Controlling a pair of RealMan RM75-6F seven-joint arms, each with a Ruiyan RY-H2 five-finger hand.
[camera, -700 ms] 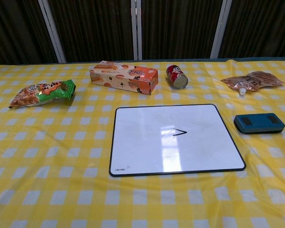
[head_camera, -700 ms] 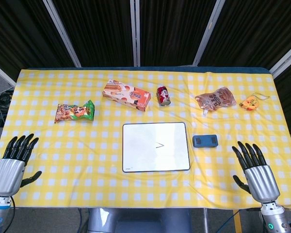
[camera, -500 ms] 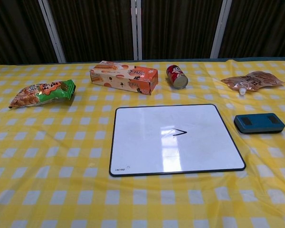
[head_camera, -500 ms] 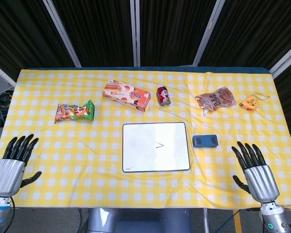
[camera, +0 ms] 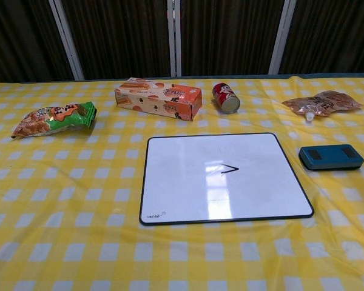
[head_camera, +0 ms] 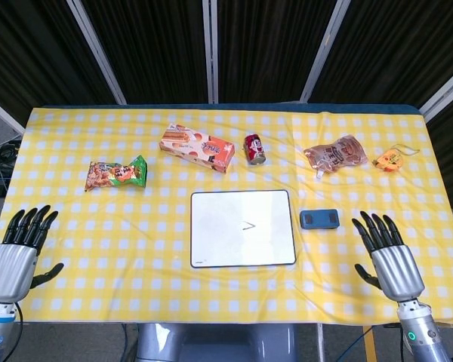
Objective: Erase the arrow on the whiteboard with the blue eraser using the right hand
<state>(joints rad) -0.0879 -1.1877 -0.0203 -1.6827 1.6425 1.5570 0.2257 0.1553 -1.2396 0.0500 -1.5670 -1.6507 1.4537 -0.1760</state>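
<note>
A whiteboard (head_camera: 242, 228) (camera: 224, 177) lies flat in the middle of the table, with a small black arrow (head_camera: 248, 225) (camera: 229, 169) drawn on it. Just right of it lies the blue eraser (head_camera: 319, 219) (camera: 330, 156). My right hand (head_camera: 387, 257) hovers near the table's front right, fingers spread and empty, a little right of and nearer than the eraser. Over the front left corner my left hand (head_camera: 19, 249) is open too. Neither hand shows in the chest view.
Along the back lie a green snack bag (head_camera: 118, 173), an orange biscuit box (head_camera: 197, 148), a red can (head_camera: 255, 148) on its side, a brown pouch (head_camera: 334, 155) and a small orange object (head_camera: 390, 159). A yellow checked cloth (head_camera: 136, 234) covers the table.
My right hand has moved forward and slightly left, closer to the eraser. The left hand has shifted only slightly. Nothing on the table has moved.
</note>
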